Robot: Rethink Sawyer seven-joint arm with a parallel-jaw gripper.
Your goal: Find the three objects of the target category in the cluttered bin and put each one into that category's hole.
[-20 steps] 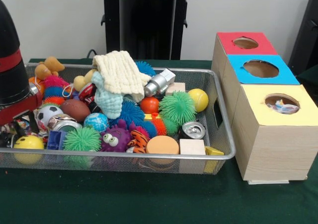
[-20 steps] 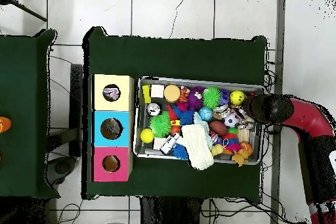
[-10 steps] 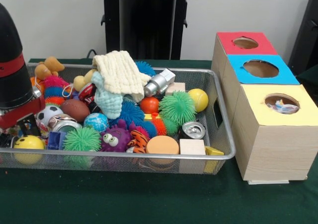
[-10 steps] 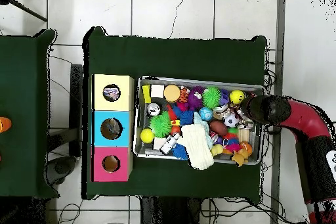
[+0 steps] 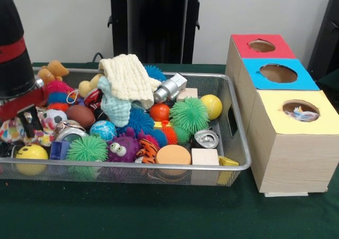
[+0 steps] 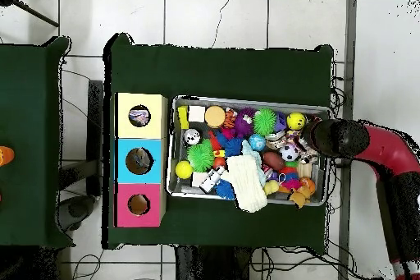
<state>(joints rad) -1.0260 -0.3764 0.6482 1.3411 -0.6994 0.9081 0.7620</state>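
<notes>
Pincer (image 5: 26, 123) low over left end of wire bin (image 5: 233, 123), beside soccer ball (image 5: 53, 117); clenched.

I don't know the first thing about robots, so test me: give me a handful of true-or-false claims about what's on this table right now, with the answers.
1. The three wooden boxes have red, blue and yellow tops. True: the red box, blue box and yellow box stand in a row beside the bin.
2. A cream knitted cloth lies on top of the toy pile. True.
3. The yellow box's hole is empty. False: something pale shows inside it.
4. The robot arm hangs over the bin's end next to the boxes. False: it is at the opposite end.
5. A crushed drink can lies in the bin near the boxes. True.
6. The bin is solid plastic. False: it is wire mesh.
</notes>
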